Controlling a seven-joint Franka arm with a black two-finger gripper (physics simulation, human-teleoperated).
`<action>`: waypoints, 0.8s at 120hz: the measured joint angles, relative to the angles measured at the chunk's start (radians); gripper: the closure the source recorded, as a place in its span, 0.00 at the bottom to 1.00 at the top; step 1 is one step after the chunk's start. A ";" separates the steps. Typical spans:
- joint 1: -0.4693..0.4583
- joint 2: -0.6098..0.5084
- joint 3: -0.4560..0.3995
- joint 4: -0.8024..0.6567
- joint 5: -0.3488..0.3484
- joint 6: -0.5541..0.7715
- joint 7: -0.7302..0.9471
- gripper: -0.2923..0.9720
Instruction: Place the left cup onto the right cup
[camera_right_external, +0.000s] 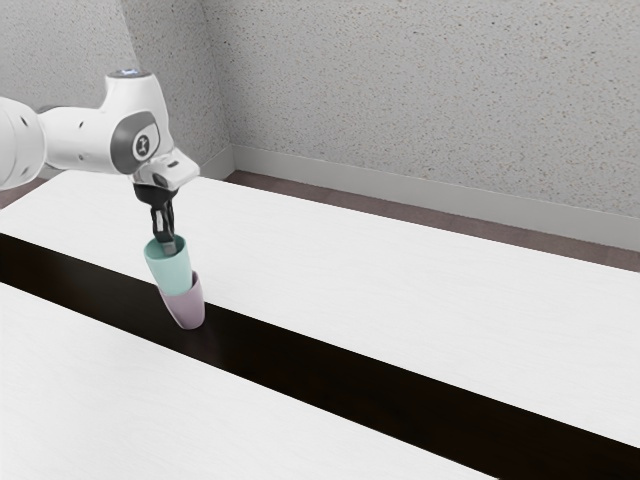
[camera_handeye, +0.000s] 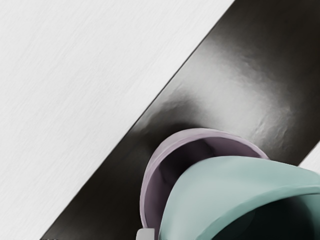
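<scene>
The jaws grip the teal cup (camera_right_external: 168, 262) by its rim; it tilts, base nested inside the lilac cup (camera_right_external: 188, 305) beneath.

A white robot arm (camera_right_external: 95, 138) reaches in from the exterior view's left. Its black gripper (camera_right_external: 165, 238) pinches the rim of a teal cup (camera_right_external: 170, 268), which sits tilted inside a lilac cup (camera_right_external: 188, 306) on the white table's (camera_right_external: 420, 290) dark stripe (camera_right_external: 350, 380).

White surface (camera_right_external: 420, 280), crossed slantwise by a dark band (camera_right_external: 340, 380) from the exterior view's left to its lower right. Standing directly on that band, toward the left: one lilac cup (camera_right_external: 188, 308).
</scene>
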 joint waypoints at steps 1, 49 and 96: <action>0.000 0.001 0.000 0.000 0.000 0.000 0.000 0.85; -0.004 0.009 0.000 0.001 0.008 0.003 0.005 0.42; -0.009 -0.034 0.000 0.001 0.011 -0.005 0.007 0.26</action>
